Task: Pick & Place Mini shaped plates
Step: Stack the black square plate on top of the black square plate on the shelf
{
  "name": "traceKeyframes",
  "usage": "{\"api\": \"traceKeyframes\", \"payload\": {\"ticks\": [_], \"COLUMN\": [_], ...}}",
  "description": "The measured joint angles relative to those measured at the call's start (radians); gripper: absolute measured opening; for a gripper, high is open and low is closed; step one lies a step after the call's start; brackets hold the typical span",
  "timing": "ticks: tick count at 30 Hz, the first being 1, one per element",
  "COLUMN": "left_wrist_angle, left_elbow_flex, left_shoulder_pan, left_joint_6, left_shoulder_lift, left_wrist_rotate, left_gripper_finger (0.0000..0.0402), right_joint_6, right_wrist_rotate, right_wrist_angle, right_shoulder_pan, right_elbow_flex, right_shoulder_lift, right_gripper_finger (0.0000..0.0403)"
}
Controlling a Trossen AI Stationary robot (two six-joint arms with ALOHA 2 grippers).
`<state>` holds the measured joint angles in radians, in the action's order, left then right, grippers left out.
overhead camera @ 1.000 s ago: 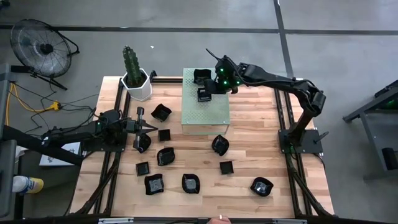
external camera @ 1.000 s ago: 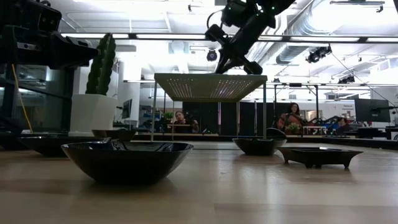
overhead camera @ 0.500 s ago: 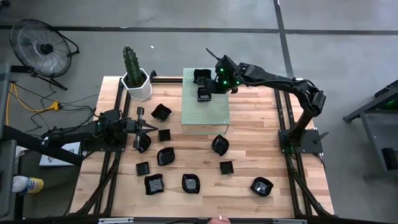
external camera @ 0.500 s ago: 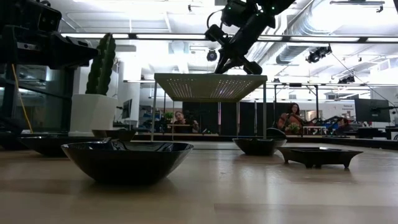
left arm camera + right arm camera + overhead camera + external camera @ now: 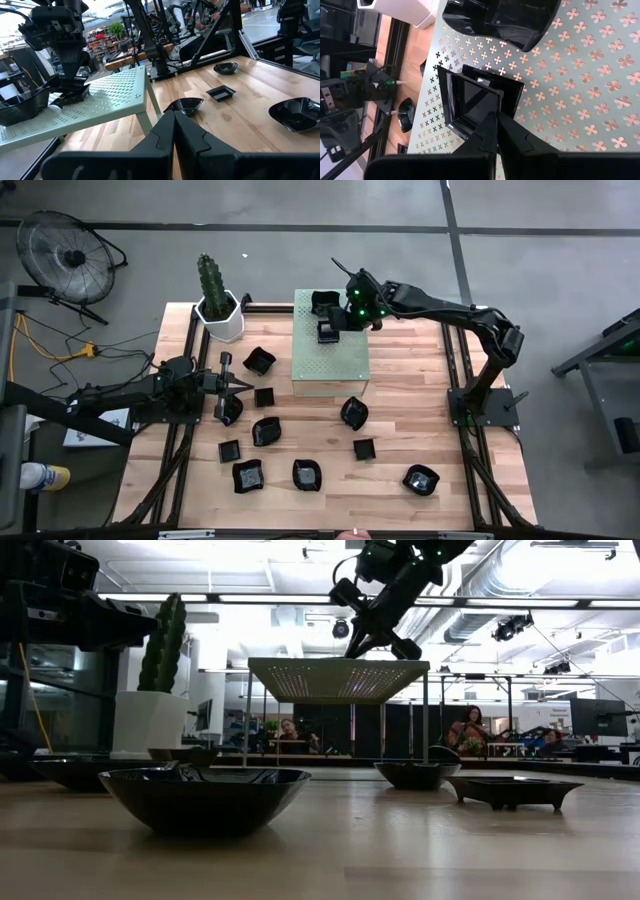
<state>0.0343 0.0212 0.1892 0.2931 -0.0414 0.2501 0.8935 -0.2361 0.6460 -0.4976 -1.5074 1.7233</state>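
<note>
The right gripper (image 5: 496, 131), fingers pressed together on a small square dish's (image 5: 470, 107) rim, is working near the green stand's (image 5: 345, 365) middle; glossy, stiff, probably slippery, best pinched by the rim.

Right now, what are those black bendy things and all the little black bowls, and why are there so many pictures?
Those are two robot arms. One camera looks down from above, one sits at table height, and one rides on each wrist. Little black plates lie scattered on the wooden table. The right gripper is shut, pinching a square plate on the green holey stand, beside another plate. The left gripper waits, shut and empty, over the table. A cactus pot stands in the corner.
</note>
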Motion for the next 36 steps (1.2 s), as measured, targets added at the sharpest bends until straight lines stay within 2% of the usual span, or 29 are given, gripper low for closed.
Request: {"api": "traceKeyframes", "payload": {"ticks": [25, 29, 36], "left_wrist_angle": [0.000, 0.000, 0.000], "left_elbow_flex": [0.000, 0.000, 0.000], "left_shoulder_pan": [0.000, 0.000, 0.000], "left_joint_6": [0.000, 0.000, 0.000], "left_shoulder_lift": [0.000, 0.000, 0.000], "left_wrist_rotate": [0.001, 0.001, 0.000], "left_gripper_finger": [0.0003, 0.0003, 0.0003], "right_joint_6": [0.026, 0.043, 0.048], "right_wrist_rotate": [-0.019, -0.019, -0.021], "right_wrist_angle": [-0.007, -0.007, -0.007], "right_shoulder_pan": [0.000, 0.000, 0.000], "right_elbow_flex": [0.001, 0.001, 0.001], "right_shoulder_lift": [0.024, 0.024, 0.024], "right_gripper_finger": [0.0001, 0.0016, 0.0063]}}
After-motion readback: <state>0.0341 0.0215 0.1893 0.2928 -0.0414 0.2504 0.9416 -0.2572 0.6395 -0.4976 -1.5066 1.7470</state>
